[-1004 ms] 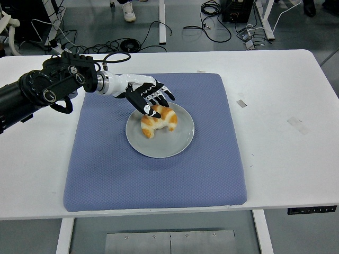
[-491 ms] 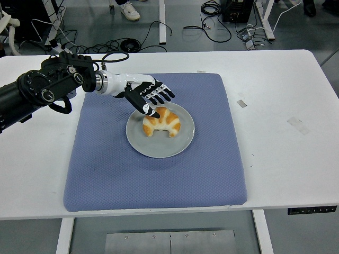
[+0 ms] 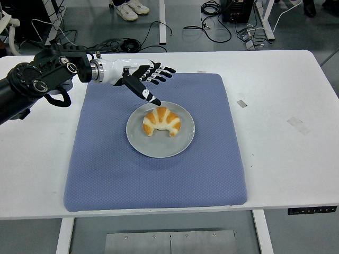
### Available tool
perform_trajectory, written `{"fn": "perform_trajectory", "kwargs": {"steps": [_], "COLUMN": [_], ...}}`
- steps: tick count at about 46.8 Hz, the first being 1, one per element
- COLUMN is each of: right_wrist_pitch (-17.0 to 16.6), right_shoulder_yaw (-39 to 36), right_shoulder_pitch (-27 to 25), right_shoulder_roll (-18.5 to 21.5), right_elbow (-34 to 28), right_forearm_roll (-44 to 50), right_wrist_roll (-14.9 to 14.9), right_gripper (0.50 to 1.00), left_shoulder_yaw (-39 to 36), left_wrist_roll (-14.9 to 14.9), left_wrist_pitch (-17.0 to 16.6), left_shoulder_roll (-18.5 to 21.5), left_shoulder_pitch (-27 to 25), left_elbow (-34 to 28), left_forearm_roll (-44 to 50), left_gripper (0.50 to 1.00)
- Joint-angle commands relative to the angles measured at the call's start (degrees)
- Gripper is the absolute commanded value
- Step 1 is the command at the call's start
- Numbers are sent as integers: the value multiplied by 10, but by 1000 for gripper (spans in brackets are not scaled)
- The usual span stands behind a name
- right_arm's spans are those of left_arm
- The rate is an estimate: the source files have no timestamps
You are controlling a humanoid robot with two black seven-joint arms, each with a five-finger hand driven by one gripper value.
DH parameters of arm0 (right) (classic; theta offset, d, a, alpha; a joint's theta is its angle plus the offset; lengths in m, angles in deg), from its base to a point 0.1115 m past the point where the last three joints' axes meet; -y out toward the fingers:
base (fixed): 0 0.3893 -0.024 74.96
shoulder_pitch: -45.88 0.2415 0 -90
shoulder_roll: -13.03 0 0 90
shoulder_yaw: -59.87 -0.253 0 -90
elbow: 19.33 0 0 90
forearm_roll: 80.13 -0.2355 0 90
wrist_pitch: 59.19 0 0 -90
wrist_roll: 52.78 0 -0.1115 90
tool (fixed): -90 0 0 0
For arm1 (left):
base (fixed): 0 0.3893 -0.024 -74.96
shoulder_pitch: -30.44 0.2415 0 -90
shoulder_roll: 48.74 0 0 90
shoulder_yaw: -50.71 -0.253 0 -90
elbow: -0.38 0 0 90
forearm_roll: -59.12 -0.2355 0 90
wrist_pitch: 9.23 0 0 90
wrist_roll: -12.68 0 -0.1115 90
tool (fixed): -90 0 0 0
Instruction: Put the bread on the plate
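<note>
The bread (image 3: 161,121) lies on the plate (image 3: 183,143) mid-mat, the left hand (image 3: 143,78) above it, fingers (image 3: 164,69) spread and empty; a low sweep could knock it off.

A croissant (image 3: 161,121) lies on a round grey plate (image 3: 183,144) near the middle of the frame, on a blue mat (image 3: 159,180) covering the white table (image 3: 286,159). The left hand (image 3: 142,79) hovers at upper left of the plate, fingers spread, holding nothing and clear of the croissant.
</note>
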Motion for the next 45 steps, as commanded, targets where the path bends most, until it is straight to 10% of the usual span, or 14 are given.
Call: {"fn": "perform_trajectory", "kwargs": {"steps": [1, 45], "right_wrist_pitch": [0, 1], "right_shoulder_yaw": [0, 0], "right_shoulder_pitch": [0, 0], "right_shoulder_roll": [0, 0], "right_elbow": [1, 2], "right_forearm_roll": [0, 0], "right_wrist_roll": [0, 0], "right_gripper": [1000, 1000], "left_shoulder_yaw": [5, 92], "left_wrist_roll": [0, 2], "left_wrist_pitch": [-5, -38], "left_shoulder_roll": [3, 5], "left_shoulder_pitch": [0, 15], "left_elbow": [3, 123], "left_forearm_roll": [22, 116], "left_gripper": [963, 968]}}
